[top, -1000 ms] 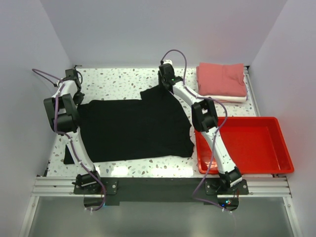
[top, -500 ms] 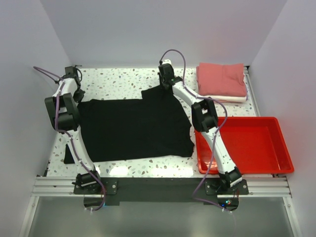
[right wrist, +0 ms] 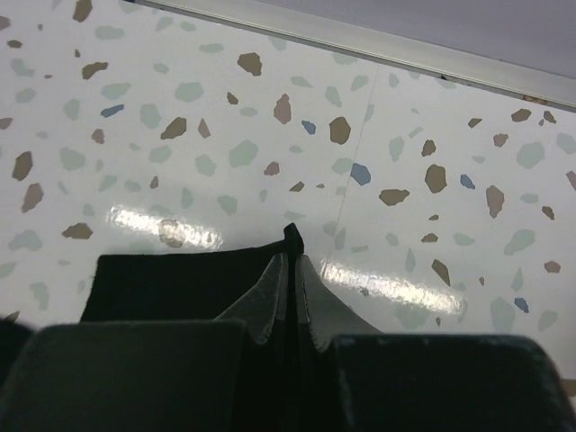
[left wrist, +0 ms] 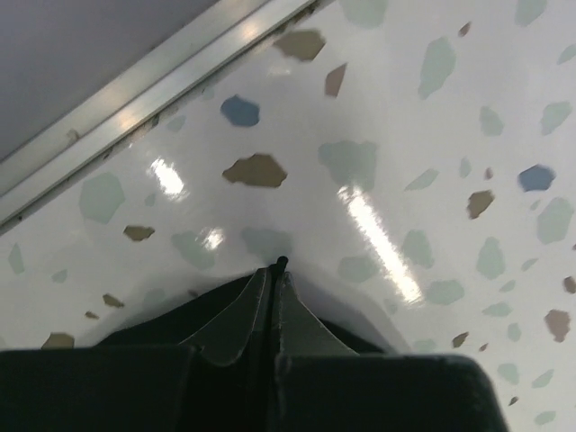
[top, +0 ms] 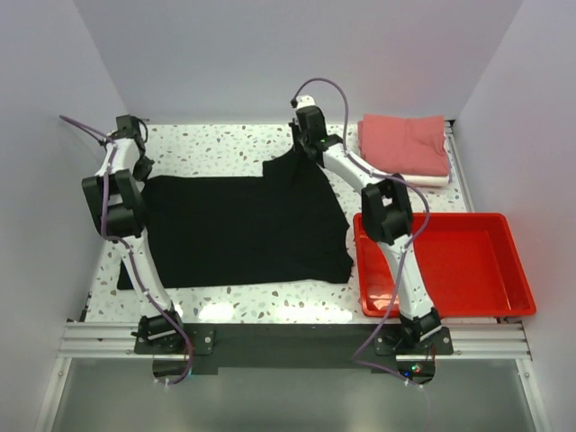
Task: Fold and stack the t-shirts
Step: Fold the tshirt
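Observation:
The black t-shirt (top: 243,229) lies spread flat over the middle of the table. My left gripper (top: 141,169) is shut on its far left corner. In the left wrist view a nub of black cloth pokes out past the closed fingertips (left wrist: 274,270). My right gripper (top: 302,151) is shut on the far right corner, which rises in a peak to the jaws. The right wrist view shows black cloth (right wrist: 171,283) pinched between the fingers (right wrist: 292,263). A salmon-pink t-shirt (top: 405,144) lies folded on a white one (top: 430,181) at the far right.
A red plastic tray (top: 504,270) stands at the near right, its left wall beside the black shirt's right edge. The table's metal rim (right wrist: 378,40) and the back wall run close behind both grippers. Speckled tabletop (top: 216,148) shows between the two grippers.
My right gripper has shut on the shirt's far right corner and drawn it up and slightly back. The left arm has shifted a little, and the shirt's left edge has pulled straighter.

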Robot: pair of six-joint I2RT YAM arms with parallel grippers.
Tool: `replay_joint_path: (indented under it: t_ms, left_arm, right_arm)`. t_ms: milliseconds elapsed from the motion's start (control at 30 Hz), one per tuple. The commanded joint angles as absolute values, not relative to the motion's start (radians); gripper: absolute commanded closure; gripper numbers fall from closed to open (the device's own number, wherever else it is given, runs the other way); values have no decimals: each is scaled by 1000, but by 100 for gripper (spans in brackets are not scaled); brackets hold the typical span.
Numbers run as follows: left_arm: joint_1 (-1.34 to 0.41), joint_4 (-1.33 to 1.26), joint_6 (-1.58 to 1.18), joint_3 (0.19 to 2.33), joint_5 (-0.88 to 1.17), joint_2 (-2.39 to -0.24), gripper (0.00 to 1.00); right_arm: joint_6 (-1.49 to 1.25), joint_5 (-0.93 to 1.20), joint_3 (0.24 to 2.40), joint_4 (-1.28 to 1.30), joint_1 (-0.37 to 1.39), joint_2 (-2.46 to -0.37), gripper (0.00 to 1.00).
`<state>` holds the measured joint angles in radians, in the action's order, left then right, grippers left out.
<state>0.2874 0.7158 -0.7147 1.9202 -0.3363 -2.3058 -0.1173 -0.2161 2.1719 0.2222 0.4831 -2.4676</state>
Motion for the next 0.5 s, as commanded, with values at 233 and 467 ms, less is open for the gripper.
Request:
replay_joint_path:
  t_ms: [233, 467]
  left_arm:
    - [288, 631, -781, 1557, -321, -2008, 100]
    - [290, 594, -796, 1379, -333, -1852, 100]
  right_arm:
    - [-95, -84, 1709, -54, 492, -2073, 100]
    - [-104, -49, 1473, -110, 520, -1879, 100]
